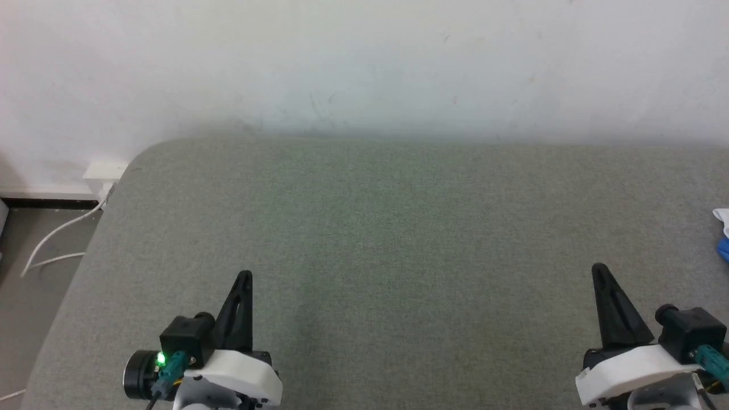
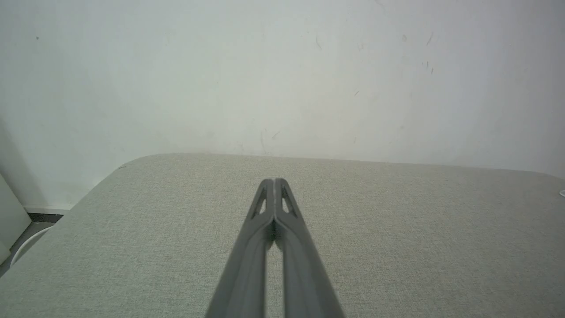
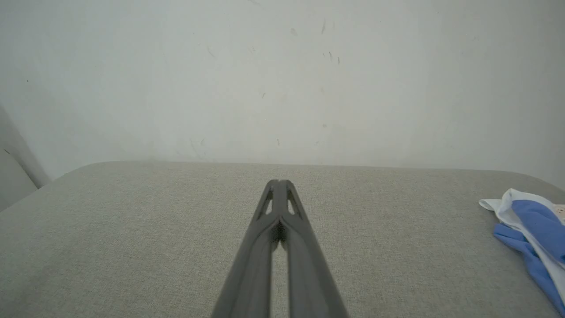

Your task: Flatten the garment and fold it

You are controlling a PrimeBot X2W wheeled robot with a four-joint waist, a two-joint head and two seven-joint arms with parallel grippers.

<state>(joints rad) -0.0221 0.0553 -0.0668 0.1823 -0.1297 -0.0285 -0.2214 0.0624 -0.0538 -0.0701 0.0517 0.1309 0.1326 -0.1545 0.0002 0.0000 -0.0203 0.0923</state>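
The garment (image 3: 532,234), white cloth with bright blue parts, lies bunched at the right edge of the grey-green padded surface (image 1: 398,228); a small piece of the garment (image 1: 723,233) peeks in at the head view's right border. My left gripper (image 1: 245,277) rests at the lower left, shut, with nothing between its fingers. My right gripper (image 1: 599,269) sits at the lower right, also shut and empty, well to the left of the garment. The left gripper (image 2: 274,181) and the right gripper (image 3: 279,182) each show their tips pressed together above bare fabric.
A white wall (image 1: 364,62) rises directly behind the surface. At the far left, past the rounded corner, a wall socket (image 1: 105,171) and white cables (image 1: 54,239) run down to the floor. Bare padded surface stretches between the two grippers.
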